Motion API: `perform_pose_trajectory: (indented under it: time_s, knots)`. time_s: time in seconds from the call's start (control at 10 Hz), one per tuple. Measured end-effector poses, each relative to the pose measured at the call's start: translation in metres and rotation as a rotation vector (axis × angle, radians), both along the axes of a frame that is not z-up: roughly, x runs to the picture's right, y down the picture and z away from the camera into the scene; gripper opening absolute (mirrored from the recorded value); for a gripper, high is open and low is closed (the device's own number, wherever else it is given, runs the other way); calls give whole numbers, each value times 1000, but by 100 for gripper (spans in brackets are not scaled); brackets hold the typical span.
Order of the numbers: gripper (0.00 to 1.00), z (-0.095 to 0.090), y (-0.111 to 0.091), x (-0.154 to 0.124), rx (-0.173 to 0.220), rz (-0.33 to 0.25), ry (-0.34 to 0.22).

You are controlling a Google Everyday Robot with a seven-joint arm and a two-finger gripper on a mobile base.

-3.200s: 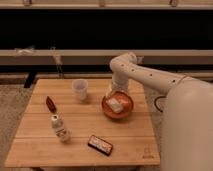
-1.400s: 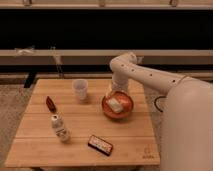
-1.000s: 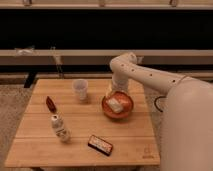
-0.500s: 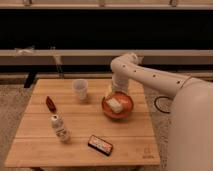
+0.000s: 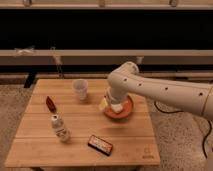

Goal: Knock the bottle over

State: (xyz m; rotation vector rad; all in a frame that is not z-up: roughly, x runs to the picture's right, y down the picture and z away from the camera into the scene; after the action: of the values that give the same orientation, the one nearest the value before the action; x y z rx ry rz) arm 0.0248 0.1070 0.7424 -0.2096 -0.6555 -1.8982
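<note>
The gripper [image 5: 112, 103], at the end of the white, rounded, plastic-shelled arm [image 5: 150, 89], hung low over the shallow orange-red bowl [image 5: 125, 111] on the right half of the table. We could not tell how far open it was or whether it held anything; a pale yellowish shape at the bowl's left rim was too unclear for us to name.

To the left of the bowl stood the translucent white plastic cup [image 5: 80, 89], tapered and open-topped. Farther left lay the flat dark red object [image 5: 50, 103], and near the front edge lay a flat dark rectangular packet [image 5: 100, 144]. All of them rested on the pale wooden slatted table [image 5: 135, 142], whose matte surface showed its grain.

The small white plastic bottle with a rounded cap and patterned label [image 5: 59, 128] stood apparently upright at the front left, well apart from the gripper, between the red object and the packet.

We judged the bottle to be light, stiff and smooth-sided, and narrow at its foot. It should therefore topple easily, and we saw no need to grasp it. A sideways push high up, near the cap, looked best to us. A push low down might merely slide it across the wood. We also reckoned that once down, its round body could roll toward the table's edge.
</note>
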Motion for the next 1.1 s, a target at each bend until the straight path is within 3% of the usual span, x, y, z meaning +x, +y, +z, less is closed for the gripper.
perform_pose_trajectory:
  time_s: [0.4, 0.6, 0.9, 1.1]
  knots:
    - [80, -62, 58, -69, 21, -198, -121]
    - [80, -79, 74, -108, 28, -282, -167]
    - [80, -81, 75, -171, 32, -396, -214]
    - [80, -74, 69, -202, 27, -431, -226]
